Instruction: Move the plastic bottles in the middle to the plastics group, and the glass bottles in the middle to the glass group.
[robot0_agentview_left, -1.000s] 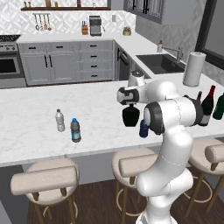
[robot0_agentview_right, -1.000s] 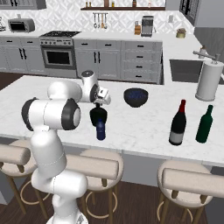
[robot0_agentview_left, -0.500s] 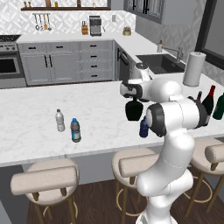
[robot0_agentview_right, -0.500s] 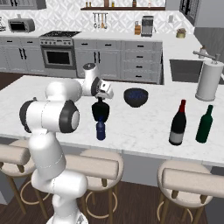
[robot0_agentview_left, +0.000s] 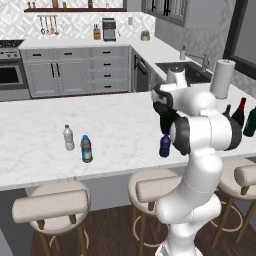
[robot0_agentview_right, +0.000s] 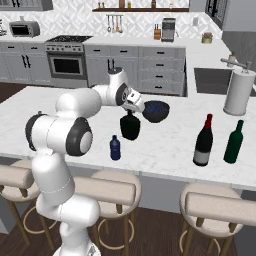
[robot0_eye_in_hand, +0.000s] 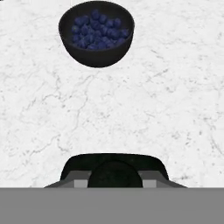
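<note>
Lifted a little higher than a second ago, the black bottle (robot0_agentview_right: 130, 127) now hangs off the bench (robot0_agentview_right: 165, 150), its neck pinched in the claw (robot0_agentview_right: 134, 108), and it has drifted toward the bowl (robot0_agentview_right: 155, 111). It sits just beside that bowl, on the side facing the stools, with the blue bottle (robot0_agentview_right: 115, 148) nearer the bench edge. Well away from the bowl, toward the paper-towel roll (robot0_agentview_right: 239, 91), stand the wine bottle (robot0_agentview_right: 203, 140) and the green bottle (robot0_agentview_right: 233, 142); the brown bottle (robot0_agentview_left: 227, 111) peeks from behind the arm.

Glass and bulbous, the black bottle is likely heavy for its size, rigid, slick and breakable. The narrow neck looks the sensible hold, though the belly below may swing, so a slow carry and a soft set-down seem wise.
</note>
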